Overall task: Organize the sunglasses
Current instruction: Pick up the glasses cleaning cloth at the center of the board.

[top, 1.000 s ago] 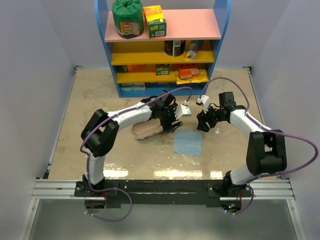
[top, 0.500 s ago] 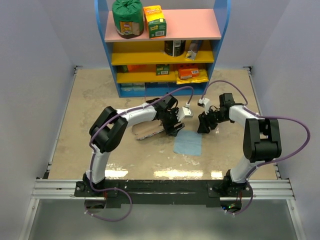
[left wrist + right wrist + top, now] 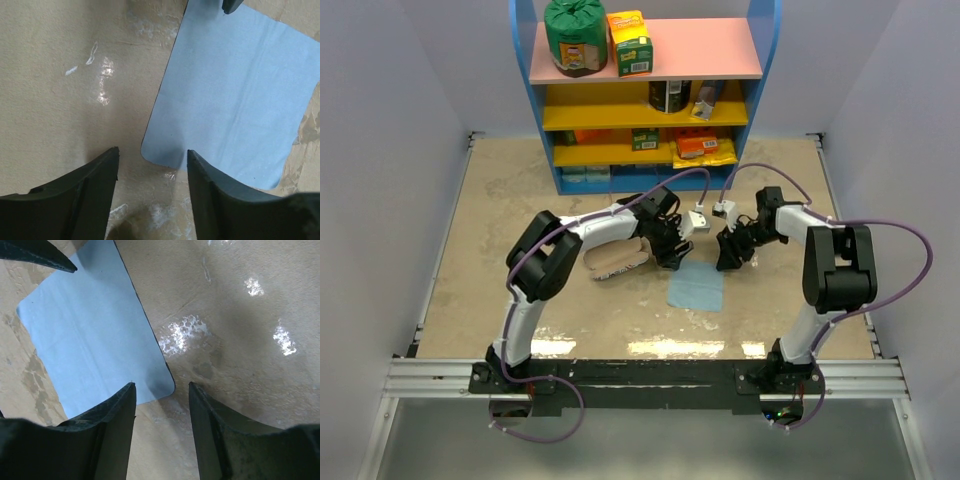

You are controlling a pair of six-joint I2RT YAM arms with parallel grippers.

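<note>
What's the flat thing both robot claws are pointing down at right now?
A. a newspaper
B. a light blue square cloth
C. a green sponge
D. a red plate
B: each wrist view shows a corner of the light blue cloth lying right at the open fingertips of the left gripper and the right gripper.

Lab test cell (white walls point(image 3: 380, 150), aluminium rail point(image 3: 430, 376), stocked shelf point(image 3: 705, 52))

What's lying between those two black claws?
A light blue cloth, lying flat, with the left claw and right claw over its two far corners; the top view shows it.
</note>
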